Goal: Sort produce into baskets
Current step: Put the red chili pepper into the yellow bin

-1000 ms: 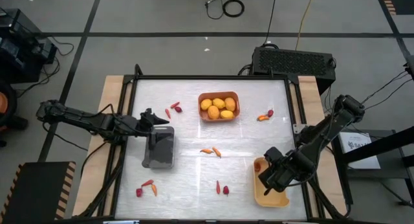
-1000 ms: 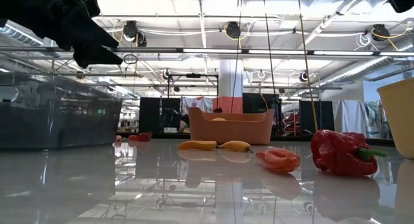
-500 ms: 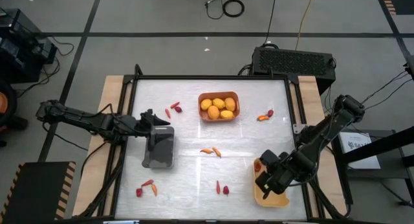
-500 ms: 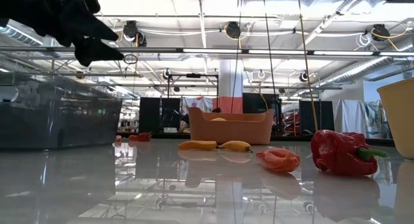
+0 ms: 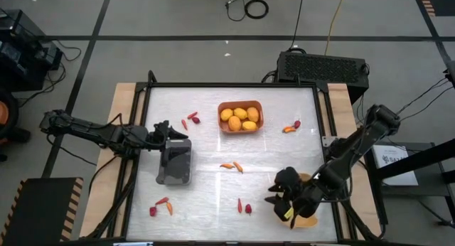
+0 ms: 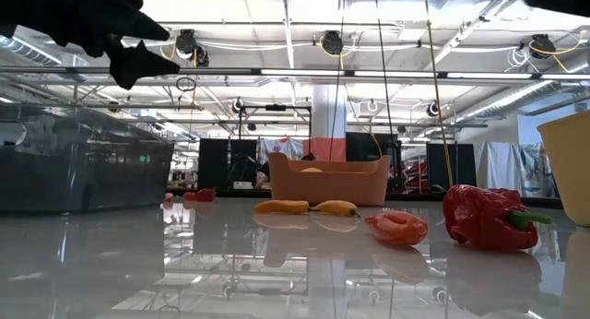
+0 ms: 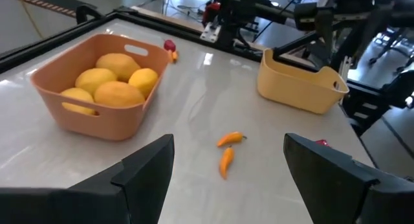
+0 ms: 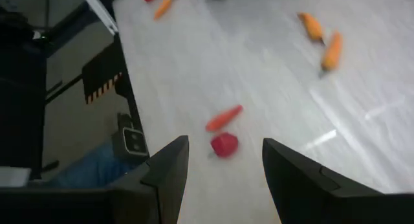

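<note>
My right gripper (image 5: 274,195) hangs open and empty over the table just left of the yellow basket (image 5: 307,219), which its arm mostly hides. Ahead of it a red berry (image 8: 224,145) and a slim red-orange chili (image 8: 224,118) lie on the table. My left gripper (image 5: 168,131) stands open and empty above the far end of the dark grey basket (image 5: 175,163). The orange basket (image 5: 240,116) at the far middle holds several yellow-orange fruits (image 7: 107,78). Two orange chilies (image 5: 232,166) lie mid-table.
More small red and orange pieces lie loose at the far left (image 5: 190,119), the far right (image 5: 291,126) and the near left (image 5: 162,205). The stretch of table between the grey and yellow baskets is bare apart from the chilies.
My right gripper has swung from over the yellow basket toward the table's left and risen a little. It has rolled and tipped up from pointing steeply down, and now reaches out past the basket's left wall. My left gripper has turned slightly in place.
</note>
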{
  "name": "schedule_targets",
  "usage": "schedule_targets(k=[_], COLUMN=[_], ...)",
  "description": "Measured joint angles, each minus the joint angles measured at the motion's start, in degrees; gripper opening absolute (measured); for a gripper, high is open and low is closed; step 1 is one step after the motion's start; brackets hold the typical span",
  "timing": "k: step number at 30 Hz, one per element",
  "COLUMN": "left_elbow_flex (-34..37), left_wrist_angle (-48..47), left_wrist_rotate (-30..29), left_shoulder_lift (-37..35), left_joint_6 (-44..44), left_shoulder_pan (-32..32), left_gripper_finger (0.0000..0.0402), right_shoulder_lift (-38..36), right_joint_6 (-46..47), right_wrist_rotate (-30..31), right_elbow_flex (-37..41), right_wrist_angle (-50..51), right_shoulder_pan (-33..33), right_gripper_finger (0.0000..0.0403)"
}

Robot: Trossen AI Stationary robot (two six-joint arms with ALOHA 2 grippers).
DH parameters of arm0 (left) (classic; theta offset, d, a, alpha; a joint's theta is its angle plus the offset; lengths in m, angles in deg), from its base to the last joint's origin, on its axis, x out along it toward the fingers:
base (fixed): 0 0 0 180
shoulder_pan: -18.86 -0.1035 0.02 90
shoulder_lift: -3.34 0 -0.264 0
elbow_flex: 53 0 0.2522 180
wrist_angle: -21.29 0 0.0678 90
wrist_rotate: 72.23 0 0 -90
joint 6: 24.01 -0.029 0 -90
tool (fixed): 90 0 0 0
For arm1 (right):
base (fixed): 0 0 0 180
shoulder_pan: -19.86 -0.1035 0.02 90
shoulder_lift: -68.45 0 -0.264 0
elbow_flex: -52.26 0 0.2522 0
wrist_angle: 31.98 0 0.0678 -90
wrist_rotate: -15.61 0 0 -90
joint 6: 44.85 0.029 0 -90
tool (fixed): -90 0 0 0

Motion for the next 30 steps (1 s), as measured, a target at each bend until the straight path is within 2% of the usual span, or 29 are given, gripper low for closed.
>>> schedule_targets(k=[17, 24, 30], left_elbow_flex=[0.0, 0.0, 0.0], left_wrist_angle=[-0.1, -0.2, -0.2], left_wrist_rotate=[1.4, 1.4, 1.5], left_shoulder_lift=[0.0, 0.0, 0.0], left_joint_6=[2.3, 2.3, 2.3], left_shoulder_pan=[0.0, 0.0, 0.0], left_gripper_finger=[0.0294, 0.0294, 0.0294], right_shoulder_lift=[11.3, 18.5, 22.3], right_joint_6=[-23.4, -36.6, -40.7], right_wrist_rotate=[0.2, -8.1, -10.4], right_elbow_flex=[0.0, 0.0, 0.0], right_wrist_angle=[-22.6, -33.8, -34.3], right_shoulder_pan=[4.4, 5.9, 7.0], right_gripper_finger=[0.0187, 0.0187, 0.0187])
